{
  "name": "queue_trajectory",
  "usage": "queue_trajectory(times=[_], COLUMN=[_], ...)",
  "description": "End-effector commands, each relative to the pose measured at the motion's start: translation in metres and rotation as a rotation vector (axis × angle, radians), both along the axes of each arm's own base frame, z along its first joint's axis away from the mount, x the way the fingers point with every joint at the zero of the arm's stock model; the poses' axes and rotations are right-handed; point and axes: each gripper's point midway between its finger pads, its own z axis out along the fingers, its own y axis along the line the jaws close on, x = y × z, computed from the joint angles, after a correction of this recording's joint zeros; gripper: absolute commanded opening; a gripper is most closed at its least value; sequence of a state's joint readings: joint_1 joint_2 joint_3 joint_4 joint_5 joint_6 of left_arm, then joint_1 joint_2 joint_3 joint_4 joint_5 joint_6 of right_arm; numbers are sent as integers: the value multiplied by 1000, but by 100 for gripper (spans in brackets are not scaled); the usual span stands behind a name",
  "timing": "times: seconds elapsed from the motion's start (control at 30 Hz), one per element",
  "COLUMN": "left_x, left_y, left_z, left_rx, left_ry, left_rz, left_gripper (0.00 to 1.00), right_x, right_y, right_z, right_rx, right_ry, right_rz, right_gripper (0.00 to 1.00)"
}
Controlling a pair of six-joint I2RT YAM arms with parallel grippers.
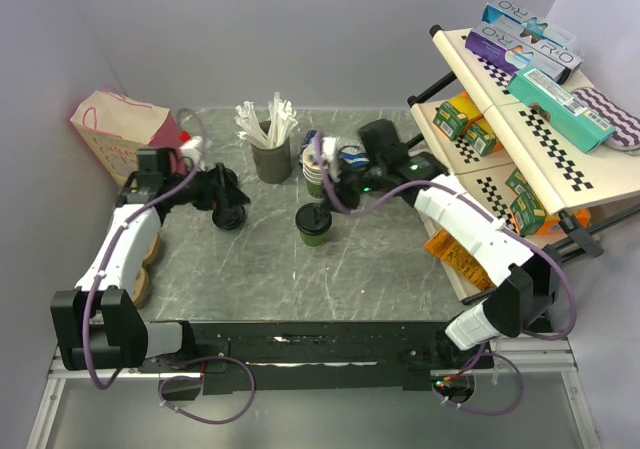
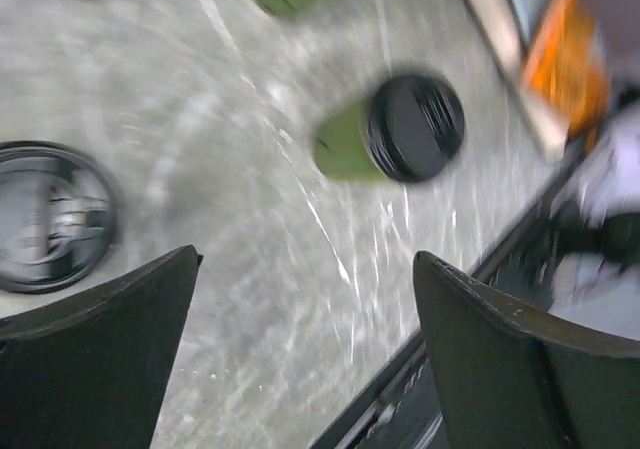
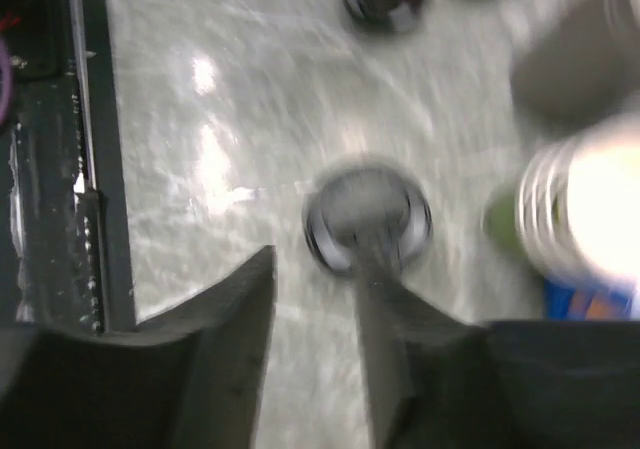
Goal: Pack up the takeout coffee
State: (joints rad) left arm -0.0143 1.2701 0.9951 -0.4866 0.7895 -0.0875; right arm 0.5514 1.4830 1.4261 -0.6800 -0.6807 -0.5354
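The takeout coffee (image 1: 313, 223), a dark green paper cup with a black lid, stands upright mid-table. In the left wrist view the coffee (image 2: 400, 134) lies well ahead of my left gripper (image 2: 305, 269), which is open over bare table, and a loose black lid (image 2: 50, 217) sits just left of the left finger. From above, my left gripper (image 1: 232, 197) hovers by that lid (image 1: 230, 219). My right gripper (image 1: 335, 184) hangs behind and above the coffee. Its view is blurred. The jaws stand partly apart with only table between them, and the right finger (image 3: 385, 309) overlaps the coffee lid (image 3: 368, 219).
A stack of lidless cream cups (image 1: 315, 174) and a holder of white wrapped straws stand behind the coffee. A paper bag with pink handles (image 1: 120, 129) is at the far left. A tilted rack of boxes (image 1: 530, 99) fills the right side, with an orange packet (image 1: 460, 254) below it.
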Motion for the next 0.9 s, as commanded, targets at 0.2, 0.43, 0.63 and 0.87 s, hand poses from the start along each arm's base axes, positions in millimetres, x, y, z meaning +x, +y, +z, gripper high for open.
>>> queue_trajectory(times=[0.2,0.43,0.63,0.87], left_x=[72,77,66,57], left_y=[74,110,106,99], left_z=[110,116,122,121], left_rx=[-171,-201,-230,-252], left_ry=[-238,-236,-250,-240], left_rz=[383,510,503,474], left_gripper=[94,93,93,93], right_x=[-37,-65,-53,-29], right_y=[114,135,128,109], right_z=[-50,-111,-151,-176], right_rx=[-174,-316,-419,-554], right_ry=[-317,-248,-295,-360], right_rz=[517,604,530,488], right_gripper=[13,4,0,0])
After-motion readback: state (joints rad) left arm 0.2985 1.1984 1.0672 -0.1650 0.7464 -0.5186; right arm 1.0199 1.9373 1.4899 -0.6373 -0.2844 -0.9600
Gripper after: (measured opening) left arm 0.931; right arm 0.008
